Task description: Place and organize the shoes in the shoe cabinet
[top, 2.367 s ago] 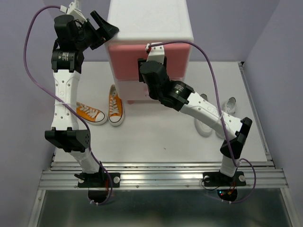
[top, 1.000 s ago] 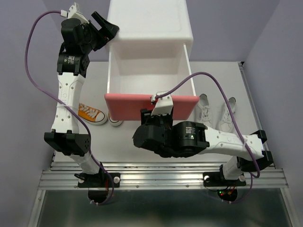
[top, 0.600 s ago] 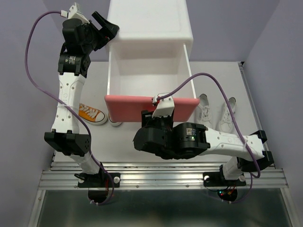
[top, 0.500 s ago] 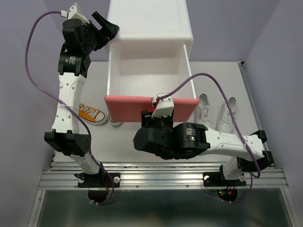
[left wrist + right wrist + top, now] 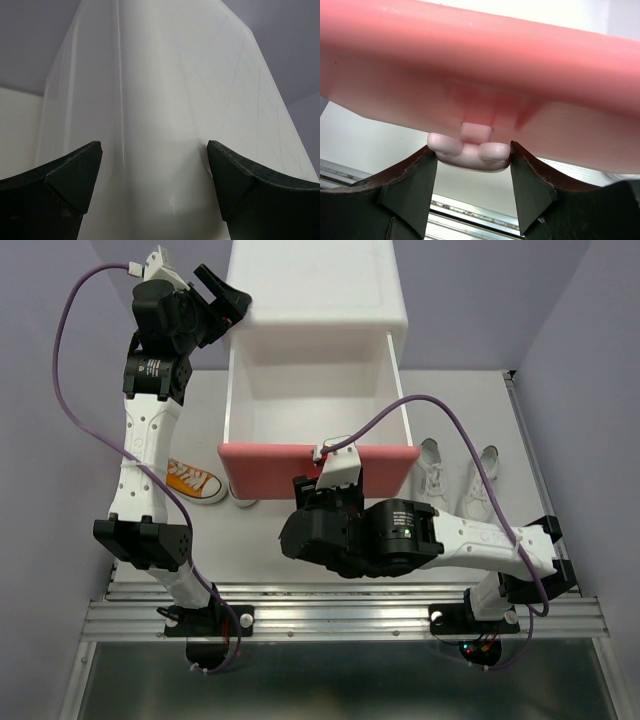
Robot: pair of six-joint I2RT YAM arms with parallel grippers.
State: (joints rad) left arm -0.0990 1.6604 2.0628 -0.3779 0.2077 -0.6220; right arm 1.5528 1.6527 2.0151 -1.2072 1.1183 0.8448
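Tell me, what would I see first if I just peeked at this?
The salmon-pink drawer front stands out most, slid open from the white boxy cabinet in the middle, with the right gripper clamped on its pale bunny-shaped knob. Orange canvas sneakers peek out to the left of the drawer, white lace-up sneakers to its right.

Table (image 5: 250, 545): white and flat, running back to the walls.
Walls (image 5: 40, 440): plain lavender, closing in at left, right and rear.
Rail (image 5: 340, 618): ribbed aluminium, along the table's near edge.
Panel (image 5: 350, 680): dark, glossy, just below the rail.
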